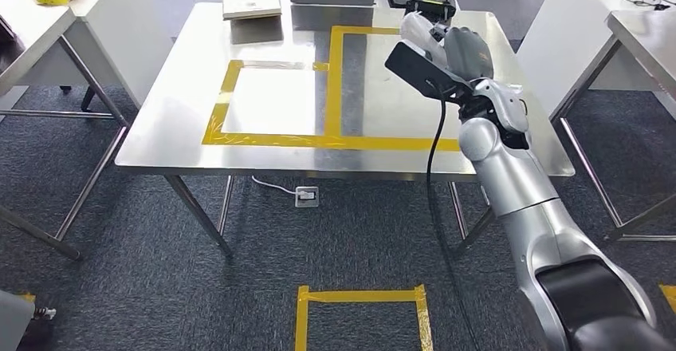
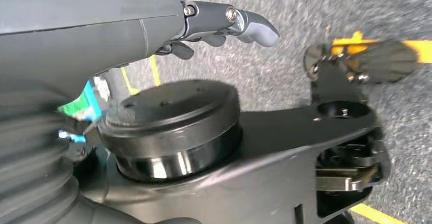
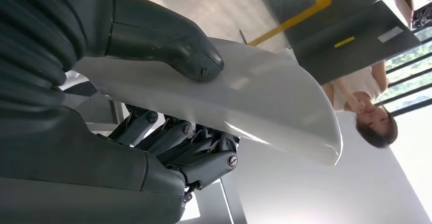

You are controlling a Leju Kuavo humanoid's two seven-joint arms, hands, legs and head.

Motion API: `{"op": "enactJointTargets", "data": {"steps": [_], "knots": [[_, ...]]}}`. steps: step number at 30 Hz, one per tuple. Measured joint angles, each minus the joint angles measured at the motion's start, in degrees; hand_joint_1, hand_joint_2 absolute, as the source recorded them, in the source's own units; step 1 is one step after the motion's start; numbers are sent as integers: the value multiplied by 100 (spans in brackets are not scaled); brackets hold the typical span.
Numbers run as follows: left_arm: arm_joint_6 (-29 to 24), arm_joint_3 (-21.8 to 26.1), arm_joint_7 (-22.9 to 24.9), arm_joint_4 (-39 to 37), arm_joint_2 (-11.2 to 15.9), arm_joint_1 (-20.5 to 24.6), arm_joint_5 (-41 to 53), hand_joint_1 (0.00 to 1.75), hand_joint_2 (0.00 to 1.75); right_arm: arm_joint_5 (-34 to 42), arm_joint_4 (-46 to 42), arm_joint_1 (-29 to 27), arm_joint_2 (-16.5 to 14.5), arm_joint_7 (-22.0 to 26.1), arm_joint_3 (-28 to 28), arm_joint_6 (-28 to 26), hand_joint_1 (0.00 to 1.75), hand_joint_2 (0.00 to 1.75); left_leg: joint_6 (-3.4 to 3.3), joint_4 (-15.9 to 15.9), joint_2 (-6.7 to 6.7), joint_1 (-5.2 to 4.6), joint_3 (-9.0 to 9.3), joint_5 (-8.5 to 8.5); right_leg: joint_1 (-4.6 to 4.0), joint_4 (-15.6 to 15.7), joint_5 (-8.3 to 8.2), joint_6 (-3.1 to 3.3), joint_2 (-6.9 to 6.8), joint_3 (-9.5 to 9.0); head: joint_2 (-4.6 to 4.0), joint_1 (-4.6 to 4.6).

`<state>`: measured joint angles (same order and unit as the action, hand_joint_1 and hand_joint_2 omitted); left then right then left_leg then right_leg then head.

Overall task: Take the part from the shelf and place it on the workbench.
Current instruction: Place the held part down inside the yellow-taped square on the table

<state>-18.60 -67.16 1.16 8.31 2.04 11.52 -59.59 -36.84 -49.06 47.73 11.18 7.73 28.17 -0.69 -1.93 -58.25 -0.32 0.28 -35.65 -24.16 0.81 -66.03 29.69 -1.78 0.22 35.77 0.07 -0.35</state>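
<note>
Right robot hand (image 3: 168,107) grips white part (image 3: 265,102) above workbench (image 1: 183,120).

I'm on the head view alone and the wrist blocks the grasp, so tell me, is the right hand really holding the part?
Observer: Yes. In the right wrist view the right hand holds the white part, thumb on one face.
Operator: And the other fingers?
Observer: The fingers curl against the opposite face.
Operator: What about the left hand?
Observer: The left hand holds nothing, over grey carpet.
</note>
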Motion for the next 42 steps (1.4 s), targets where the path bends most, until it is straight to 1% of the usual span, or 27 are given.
{"op": "enactJointTargets", "data": {"steps": [2,3,4,5,7,8,9,10,13,14,16,18,19,20,22,24,27,29,32,33,34,35,37,38,39,40,42], "knots": [[0,-1,1,1,-7,8,-11,0,175,-60,235,56,-115,-12,43,-30,175,175,-25,-5,-7,-6,48,-59,0,-673,260,-16,0,474,0,1],[0,-2,2,1,-10,6,-29,0,175,-88,357,66,-187,-14,53,-51,175,175,-25,-11,-9,-9,82,-95,0,-835,317,-15,0,638,0,1],[0,-2,2,0,-13,4,-51,0,175,-109,474,82,-260,-14,58,-70,175,175,-21,-19,-11,-13,124,-136,-1,-801,260,-8,-1,707,0,1],[0,-3,1,0,-15,3,-70,0,175,-120,581,109,-334,-14,64,-84,175,175,-13,-30,-12,-16,172,-180,-4,-560,73,10,-1,669,0,0],[0,-3,-8,1,-18,2,-93,0,175,-133,764,209,-454,-13,75,-92,175,175,17,-56,-12,-26,268,-277,-29,234,-449,75,-7,414,0,-2],[0,-3,-18,2,-20,2,-104,0,175,-141,852,275,-508,-14,81,-90,175,175,44,-61,-14,-31,296,-319,-49,544,-571,103,-12,307,0,-2],[0,-3,-31,2,-21,1,-122,0,175,-150,929,337,-556,-18,86,-84,175,175,78,-53,-13,-35,312,-353,-70,729,-629,131,-15,236,0,-3],[0,-3,-44,2,-23,-7,-145,0,175,-156,1005,396,-604,-19,91,-76,175,175,122,-66,-13,-39,324,-360,-83,789,-604,163,-15,209,0,-4],[0,-2,-82,-2,-13,-37,-201,0,175,-158,1207,542,-739,-16,97,-53,175,175,249,-198,-3,-39,345,-402,-51,840,-625,272,-1,62,0,-10],[0,-2,-91,-3,-9,-40,-210,0,175,-158,1265,589,-778,-16,97,-48,175,175,284,-369,-1,-33,270,-465,-39,848,-610,305,0,5,0,-15],[0,-1,-102,-3,-7,-45,-222,0,175,-158,1362,659,-851,-14,98,-44,175,175,348,-995,1,-9,-94,-691,-30,854,-553,351,1,-70,0,-27],[0,-2,-101,-3,-7,-66,-238,0,175,-159,1462,680,-912,-15,102,-36,175,175,391,-1552,2,13,-510,-902,-32,846,-480,352,7,-129,-1,-30],[0,-2,-99,-4,-6,-81,-248,0,175,-159,1510,681,-932,-16,104,-31,175,175,394,-1592,3,20,-610,-872,-30,841,-437,342,10,-171,-1,-31],[0,-2,-98,-5,-2,-99,-257,0,175,-160,1555,686,-953,-16,106,-24,175,175,393,-1426,4,28,-607,-713,-27,833,-390,329,13,-222,-1,-31],[0,-1,-100,-7,8,-133,-270,0,175,-169,1636,724,-1000,-14,110,-10,175,175,377,-682,7,41,-399,-169,-21,817,-289,287,15,-329,0,-32],[0,-1,-105,-7,13,-155,-277,0,175,-183,1723,792,-1050,-13,127,4,175,175,320,-123,11,29,-233,91,-30,805,-209,227,24,-371,0,-37],[0,-1,-132,-7,13,-184,-286,0,175,-200,1812,836,-1089,-4,147,13,175,175,181,-23,2,21,-156,74,-45,766,-161,126,28,-379,0,-40],[-1,-1,-167,-10,20,-196,-290,0,175,-207,1855,857,-1104,12,152,13,175,175,102,-14,-6,33,-86,41,-32,494,-101,75,14,-252,0,-39],[0,-1,-185,-14,26,-188,-299,0,175,-209,1938,889,-1116,37,162,20,175,175,28,-9,-11,34,4,-47,-25,-522,229,18,1,385,0,-36],[0,-1,-182,-14,25,-192,-304,0,175,-209,1974,886,-1116,41,163,22,175,175,24,-13,-15,33,37,-84,-25,-780,314,14,1,589,0,-36],[0,-1,-180,-14,24,-200,-312,0,175,-209,2007,883,-1116,42,164,26,175,175,26,-19,-20,32,80,-126,-25,-868,299,15,1,714,0,-36],[0,-1,-179,-14,25,-208,-320,0,175,-209,2037,886,-1116,42,165,30,175,175,33,-29,-25,31,131,-172,-26,-745,160,27,1,736,0,-35],[-1,-1,-184,-14,24,-215,-337,0,175,-208,2082,921,-1116,39,166,42,175,175,58,-46,-30,29,247,-277,-36,11,-380,76,-4,510,0,-35],[-1,-1,-189,-14,22,-214,-347,0,175,-202,2109,953,-1116,37,167,50,175,175,83,-54,-31,23,296,-325,-52,393,-559,104,-8,376,0,-39],[-1,-1,-197,-14,20,-210,-357,0,175,-192,2137,986,-1117,25,167,61,175,175,114,-51,-32,19,324,-364,-71,657,-654,129,-11,267,0,-41],[-1,-1,-204,-14,19,-209,-368,0,175,-178,2166,1013,-1117,-1,168,69,175,175,150,-36,-32,14,349,-391,-90,787,-677,155,-12,212,0,-42],[0,-1,-216,-14,22,-215,-383,0,175,-142,2217,1048,-1111,-78,168,75,175,175,226,-40,-32,5,394,-400,-83,830,-642,207,-4,137,0,-43]]}}
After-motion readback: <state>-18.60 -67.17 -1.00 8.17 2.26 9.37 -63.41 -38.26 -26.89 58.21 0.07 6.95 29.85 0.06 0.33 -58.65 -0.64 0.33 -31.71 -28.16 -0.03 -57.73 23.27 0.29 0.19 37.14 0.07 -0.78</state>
